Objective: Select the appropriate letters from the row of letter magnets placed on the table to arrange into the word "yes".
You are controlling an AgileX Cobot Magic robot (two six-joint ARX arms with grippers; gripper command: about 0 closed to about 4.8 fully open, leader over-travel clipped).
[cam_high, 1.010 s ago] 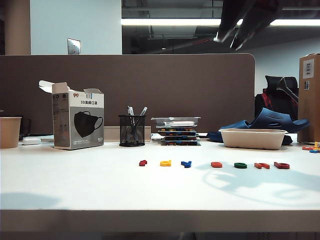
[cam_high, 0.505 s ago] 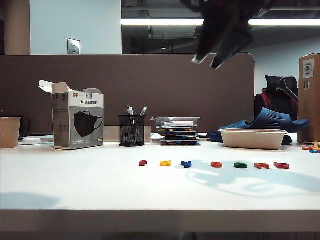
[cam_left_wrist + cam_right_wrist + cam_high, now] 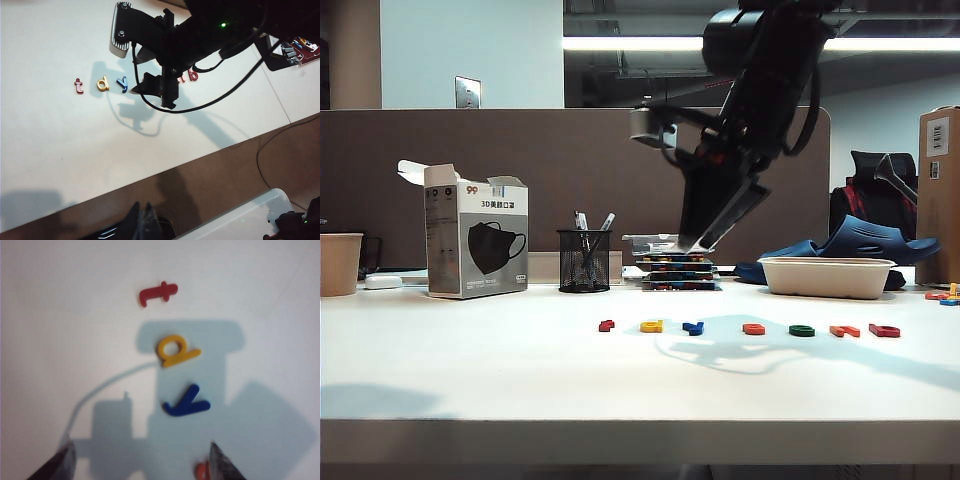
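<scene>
Exterior view: the row of letter magnets lies across the table at centre-right, 7 pieces. The right gripper hangs above its left half, jaws apart, holding nothing.

Left wrist view: the left gripper sits at the bottom edge; its state cannot be told.

Right wrist view: the blue y lies at centre between the spread fingertips, below the yellow d and dark red t.

The white table carries the row of letter magnets.
</scene>
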